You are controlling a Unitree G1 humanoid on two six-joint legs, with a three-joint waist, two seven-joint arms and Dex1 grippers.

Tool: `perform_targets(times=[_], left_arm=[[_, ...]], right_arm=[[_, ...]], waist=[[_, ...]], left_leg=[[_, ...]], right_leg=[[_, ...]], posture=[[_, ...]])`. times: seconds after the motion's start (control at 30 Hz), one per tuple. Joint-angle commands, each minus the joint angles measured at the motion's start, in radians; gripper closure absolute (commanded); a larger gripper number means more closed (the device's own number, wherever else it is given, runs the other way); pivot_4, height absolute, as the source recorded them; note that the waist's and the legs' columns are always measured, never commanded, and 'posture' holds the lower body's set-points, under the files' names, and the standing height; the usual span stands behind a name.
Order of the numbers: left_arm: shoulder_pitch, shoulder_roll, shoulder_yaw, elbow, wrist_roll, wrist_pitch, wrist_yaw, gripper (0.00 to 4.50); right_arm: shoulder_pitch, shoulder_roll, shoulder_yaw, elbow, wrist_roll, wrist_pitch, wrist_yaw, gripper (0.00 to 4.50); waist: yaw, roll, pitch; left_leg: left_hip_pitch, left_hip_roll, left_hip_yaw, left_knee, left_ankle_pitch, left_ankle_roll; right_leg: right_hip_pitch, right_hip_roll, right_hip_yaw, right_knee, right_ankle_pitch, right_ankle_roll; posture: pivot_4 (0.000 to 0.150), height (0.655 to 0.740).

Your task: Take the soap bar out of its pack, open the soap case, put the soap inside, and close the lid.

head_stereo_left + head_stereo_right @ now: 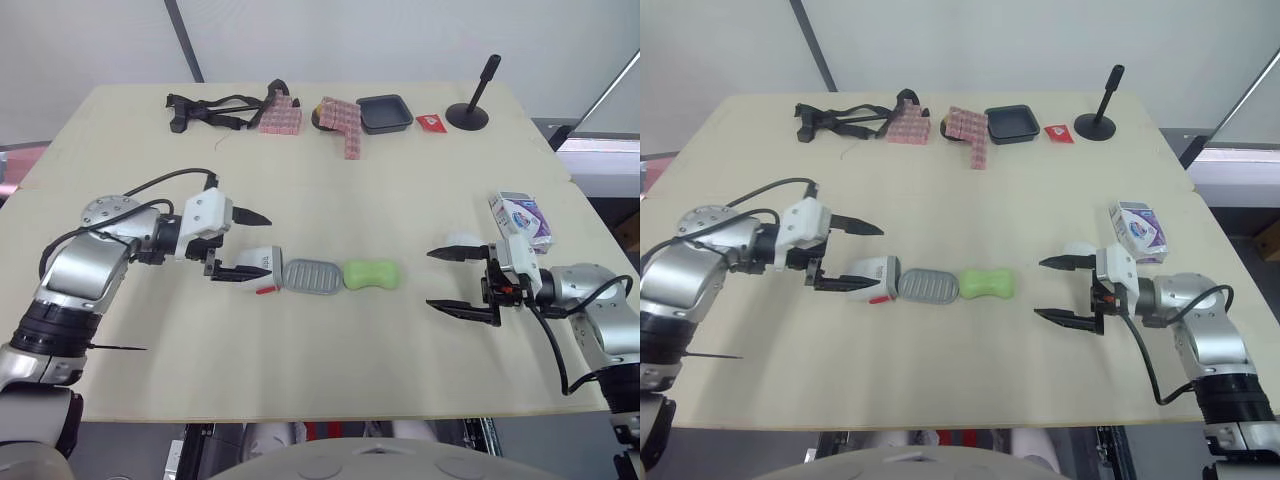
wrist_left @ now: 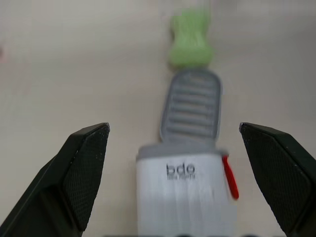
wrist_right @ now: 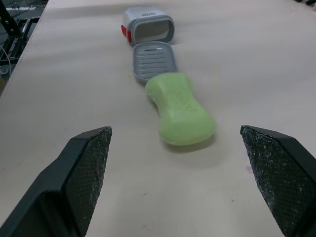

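Gaping wide, left hand (image 1: 250, 247) and right hand (image 1: 430, 278) flank the soap (image 1: 372, 274) — bare.

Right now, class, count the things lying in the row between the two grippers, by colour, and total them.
Green: 1, the soap bar
Grey: 1, the ridged tray
White: 1, the case shell
Total: 3

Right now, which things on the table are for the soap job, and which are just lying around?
For the job: green soap bar, grey soap tray, white case shell, soap pack.

Just lying about: black straps, pink blocks, black dish, red packet, black stand.
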Motion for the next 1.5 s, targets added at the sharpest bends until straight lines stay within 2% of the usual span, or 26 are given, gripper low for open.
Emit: perform_targets(times=[0.03, 0.17, 0.37, 0.43, 0.57, 0.8, 1.1, 1.5], left_arm=[[0.171, -0.039, 0.143, -0.154, -0.111, 0.014, 0.087, 0.00], [0.410, -0.080, 0.260, -0.207, -0.108, -0.076, 0.120, 0.00], [0.595, -0.120, 0.375, -0.194, -0.102, -0.194, 0.129, 0.00], [0.628, -0.119, 0.386, -0.186, -0.100, -0.215, 0.119, 0.00], [0.623, -0.099, 0.412, -0.131, -0.105, -0.216, 0.121, 0.00], [0.563, -0.048, 0.400, -0.017, -0.088, -0.256, 0.060, 0.00], [0.512, -0.035, 0.340, -0.002, -0.069, -0.256, 0.033, 0.00], [0.498, -0.038, 0.321, -0.009, -0.069, -0.264, 0.023, 0.00]], right_arm=[[-0.055, -0.051, 0.032, -0.111, -0.026, 0.091, -0.035, 0.00], [-0.132, -0.103, 0.124, -0.238, -0.106, 0.205, -0.078, 0.00], [-0.278, -0.119, 0.284, -0.336, -0.259, 0.356, -0.155, 0.00], [-0.332, -0.104, 0.331, -0.358, -0.277, 0.460, -0.178, 0.00], [-0.451, -0.056, 0.428, -0.388, -0.305, 0.651, -0.211, 0.00], [-0.535, -0.002, 0.504, -0.400, -0.315, 0.778, -0.244, 0.00], [-0.549, -0.021, 0.583, -0.397, -0.337, 0.784, -0.225, 0.00], [-0.544, 0.038, 0.660, -0.318, -0.404, 0.776, -0.284, 0.00]], waist=[[-0.003, 0.000, 0.000], [-0.003, -0.001, 0.000], [-0.003, -0.003, 0.001], [-0.007, -0.003, 0.001], [-0.015, -0.003, 0.001], [-0.011, -0.003, 0.001], [-0.011, -0.003, 0.001], [-0.011, -0.003, 0.001]], left_leg=[[0.000, 0.000, 0.000, 0.000, 0.000, 0.000], [0.000, 0.001, 0.000, -0.003, -0.001, -0.001], [0.003, 0.002, -0.001, -0.006, 0.001, -0.004], [0.004, 0.002, -0.001, -0.008, 0.002, -0.005], [0.005, 0.002, -0.001, -0.013, 0.004, -0.007], [0.011, 0.003, -0.001, -0.016, 0.006, -0.008], [0.013, 0.003, 0.000, -0.017, 0.006, -0.009], [0.008, 0.003, 0.001, -0.016, 0.007, -0.009]], right_leg=[[0.000, 0.000, 0.000, -0.001, 0.000, 0.000], [0.001, 0.002, 0.000, -0.004, 0.000, 0.000], [0.001, -0.001, -0.006, -0.008, 0.000, 0.000], [0.001, -0.002, -0.006, -0.009, 0.000, 0.000], [0.001, 0.001, -0.004, -0.008, 0.000, 0.000], [-0.002, 0.003, -0.006, -0.004, 0.000, 0.000], [-0.001, 0.003, -0.006, -0.003, 0.000, 0.000], [-0.001, 0.004, -0.003, -0.002, 0.000, 0.000]], posture=[[0.150, 0.7400], [0.150, 0.7400], [0.150, 0.7400], [0.150, 0.7400], [0.150, 0.7400], [0.150, 0.7400], [0.150, 0.7400], [0.150, 0.7400]])
